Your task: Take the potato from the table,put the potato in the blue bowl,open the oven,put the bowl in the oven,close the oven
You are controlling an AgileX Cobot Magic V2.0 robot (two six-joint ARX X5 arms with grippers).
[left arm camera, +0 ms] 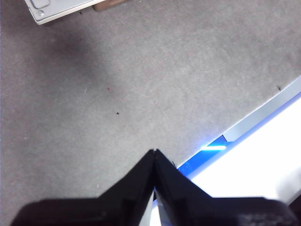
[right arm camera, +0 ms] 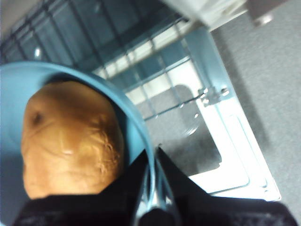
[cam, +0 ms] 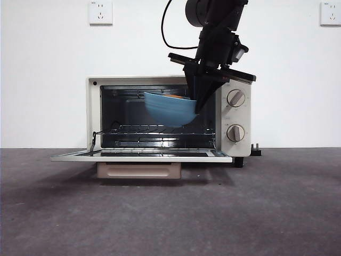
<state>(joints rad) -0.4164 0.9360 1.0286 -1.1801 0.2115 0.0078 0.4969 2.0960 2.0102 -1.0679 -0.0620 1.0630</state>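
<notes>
Dark grey counter (cam: 170,213) lies bare before the cream-white toaster oven (cam: 237,114). My right end effector (right arm camera: 153,157) pinches the blue bowl's (cam: 168,109) rim, orange-brown potato (right arm camera: 70,141) inside, tilted above the oven's rack; I'd level it, then lower gently. Left end effector (left arm camera: 154,157) waits closed.

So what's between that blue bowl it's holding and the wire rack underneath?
Only air: in the front view the blue bowl, pinched by the right pincer, hangs tilted just above the wire rack.
</notes>
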